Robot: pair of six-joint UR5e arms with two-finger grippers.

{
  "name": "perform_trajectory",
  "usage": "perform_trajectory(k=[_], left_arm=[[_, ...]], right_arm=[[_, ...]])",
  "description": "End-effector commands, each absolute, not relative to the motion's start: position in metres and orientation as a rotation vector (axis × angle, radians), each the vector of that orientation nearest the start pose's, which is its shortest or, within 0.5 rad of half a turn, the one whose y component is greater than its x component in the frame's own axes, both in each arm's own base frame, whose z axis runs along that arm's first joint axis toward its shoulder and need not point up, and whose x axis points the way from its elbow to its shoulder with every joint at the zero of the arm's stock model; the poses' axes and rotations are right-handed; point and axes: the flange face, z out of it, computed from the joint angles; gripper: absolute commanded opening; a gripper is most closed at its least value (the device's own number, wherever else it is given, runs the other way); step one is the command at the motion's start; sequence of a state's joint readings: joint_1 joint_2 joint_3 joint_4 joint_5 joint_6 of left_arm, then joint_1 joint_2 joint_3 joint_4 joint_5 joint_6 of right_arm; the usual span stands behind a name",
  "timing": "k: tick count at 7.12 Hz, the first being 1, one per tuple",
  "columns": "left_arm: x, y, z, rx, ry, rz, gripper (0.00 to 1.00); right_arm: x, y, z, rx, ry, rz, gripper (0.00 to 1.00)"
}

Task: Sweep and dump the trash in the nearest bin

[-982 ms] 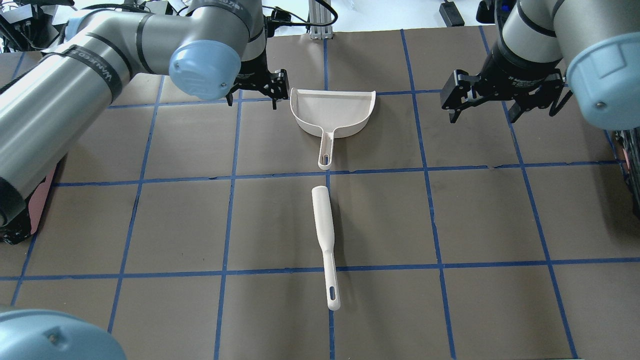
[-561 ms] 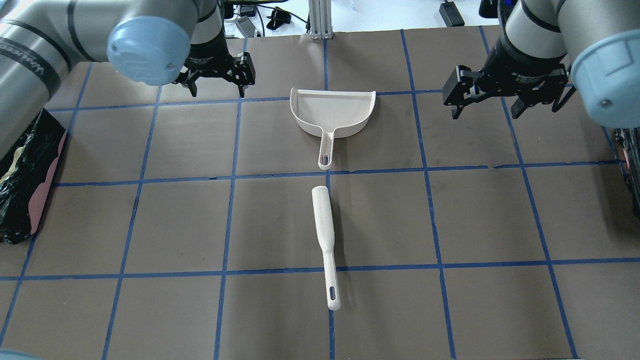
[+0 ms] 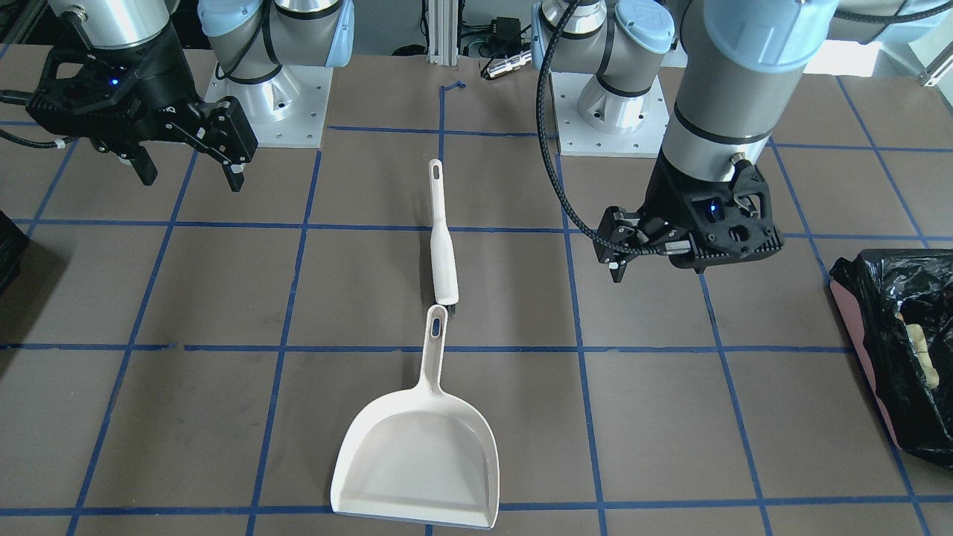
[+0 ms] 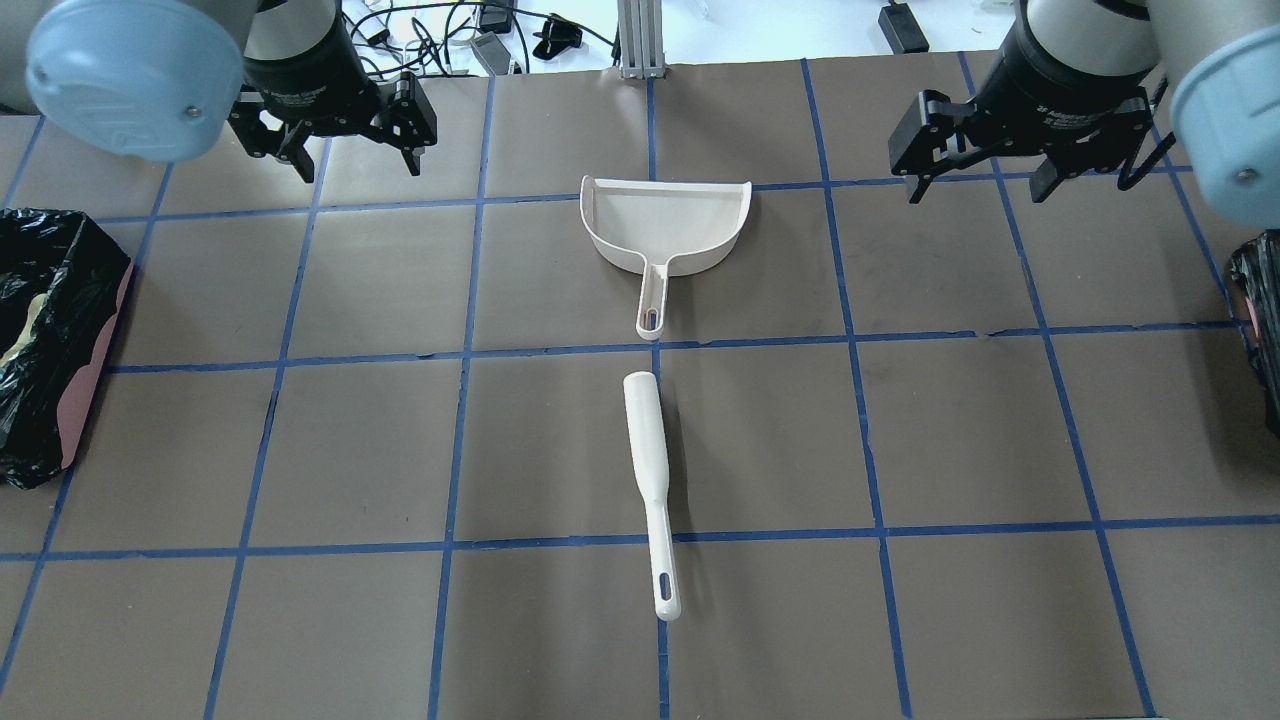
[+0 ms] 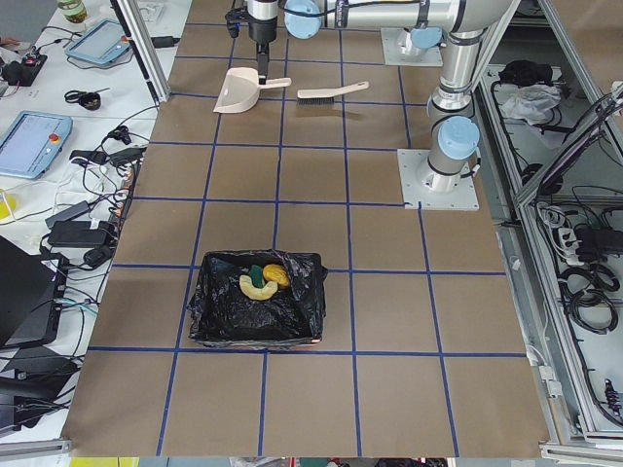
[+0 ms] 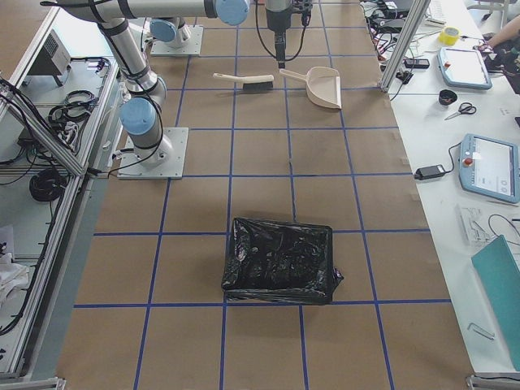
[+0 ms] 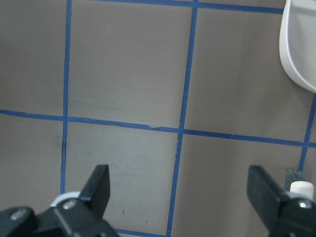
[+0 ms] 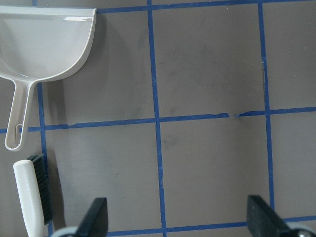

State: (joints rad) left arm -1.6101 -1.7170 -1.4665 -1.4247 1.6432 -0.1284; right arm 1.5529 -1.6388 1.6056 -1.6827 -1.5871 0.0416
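Observation:
The trash lies inside the bin [image 5: 292,326], a black-bag-lined container with a pinkish wall [image 4: 85,390] on the table's left side. In it are a pale curved piece [image 5: 255,288], a green sponge piece [image 5: 257,271] and a brownish-orange lump [image 5: 276,274]. My left gripper [image 4: 358,165] is open and empty, hovering at the far left, to the left of the white dustpan [image 4: 665,225]. My right gripper [image 4: 975,190] is open and empty at the far right. The white brush [image 4: 648,470] lies on the near side of the dustpan's handle. The dustpan is empty.
A second black-lined bin [image 4: 1260,320] stands at the right edge and shows in the exterior right view [image 6: 280,260]. The brown table mat has a blue tape grid [image 4: 460,350]. A metal post [image 4: 640,40] and cables stand beyond the far edge.
My left arm has swung left and away from the dustpan, uncovering the left bin. My right gripper has drifted slightly toward the far edge. Both stay open; dustpan and brush have not moved.

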Motion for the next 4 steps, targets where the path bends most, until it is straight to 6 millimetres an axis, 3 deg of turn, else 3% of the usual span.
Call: perform_trajectory(k=[1,4], left_arm=[[-0.1526,-0.5259,0.5024,-0.142,3.148,-0.194,1.0],[-0.1491,-0.518,0.5084,-0.123,3.14,-0.195,1.0]], right_arm=[[0.1261,-0.477,0.5185,0.088,3.143,-0.237,1.0],[0.1264,-0.4781,0.5171,0.093,3.14,-0.232,1.0]])
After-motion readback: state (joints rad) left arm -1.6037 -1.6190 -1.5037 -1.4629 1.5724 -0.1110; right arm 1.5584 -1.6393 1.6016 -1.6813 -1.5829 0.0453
